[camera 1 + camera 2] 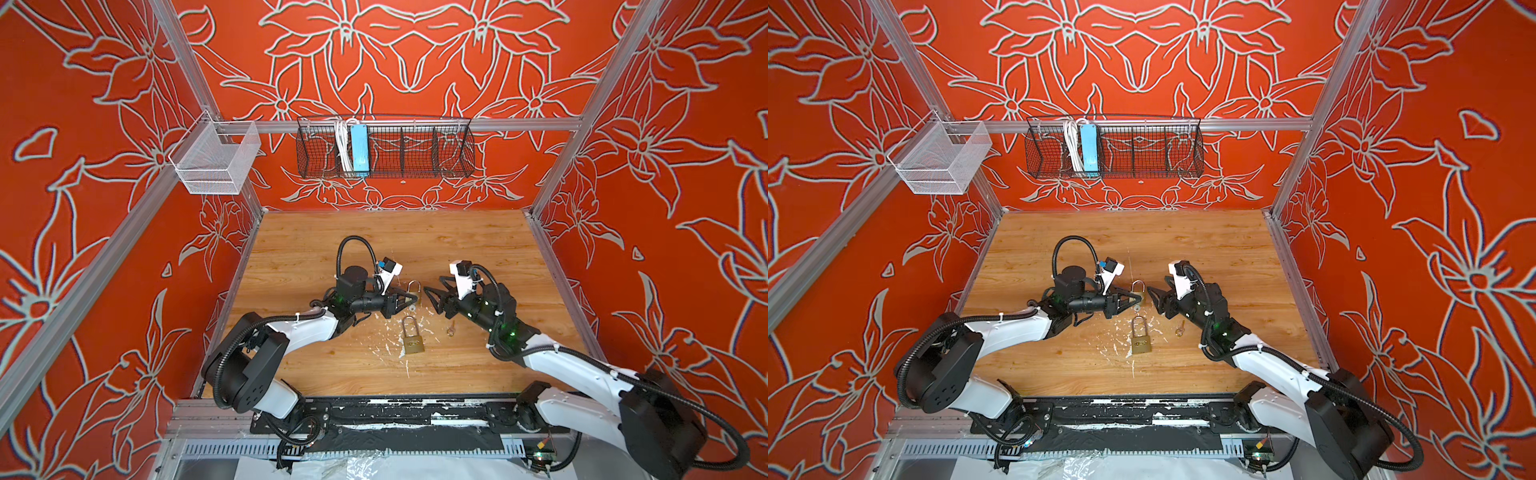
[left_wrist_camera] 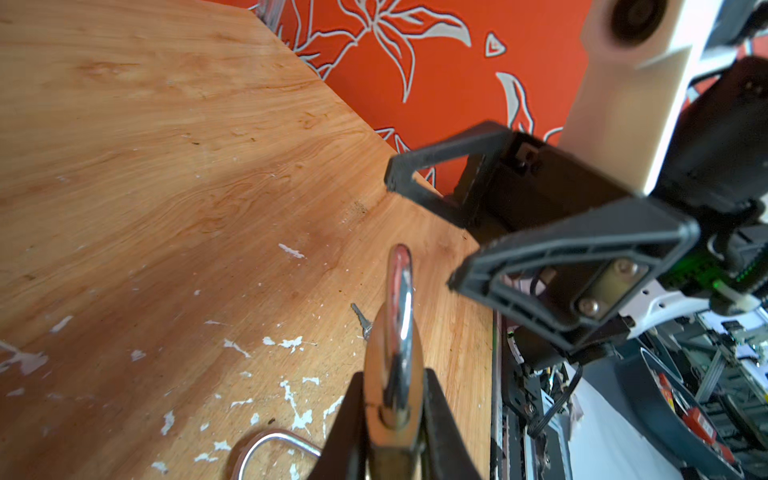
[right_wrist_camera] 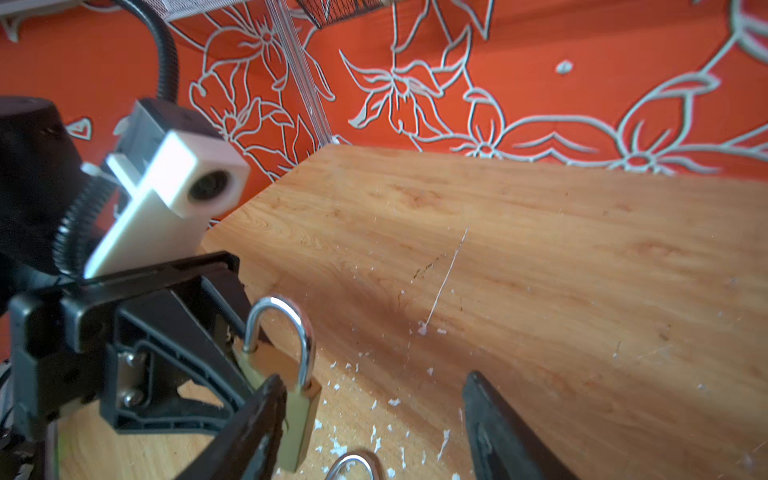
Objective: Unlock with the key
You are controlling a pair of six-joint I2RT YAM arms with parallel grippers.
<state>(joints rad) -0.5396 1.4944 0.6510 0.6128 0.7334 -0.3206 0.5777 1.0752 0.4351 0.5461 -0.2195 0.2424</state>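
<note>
Small brass padlock (image 1: 414,291) (image 2: 395,353), boxy body with a polished steel shackle, is up off the wood-grain table (image 1: 311,249), just behind the long-shackle padlock (image 1: 412,343) lying flat. That one is the same brass with a taller hoop, and white paint flecks are scattered around it. Your left gripper (image 1: 410,297) (image 2: 392,386) is clamped on the small lock's body with the shackle pointing up. The left arm reaches in low from its side, forearm near level. Your right gripper (image 1: 430,299) (image 3: 370,390) has its black ribbed plastic fingers spread apart and empty. It faces the held lock, behind the flat padlock on the right arm's side, with the wrist near level. The key (image 1: 451,329), small, thin and metal, lies flat on the table near the flat padlock on that same side, under the right forearm. Nothing touches it.
</note>
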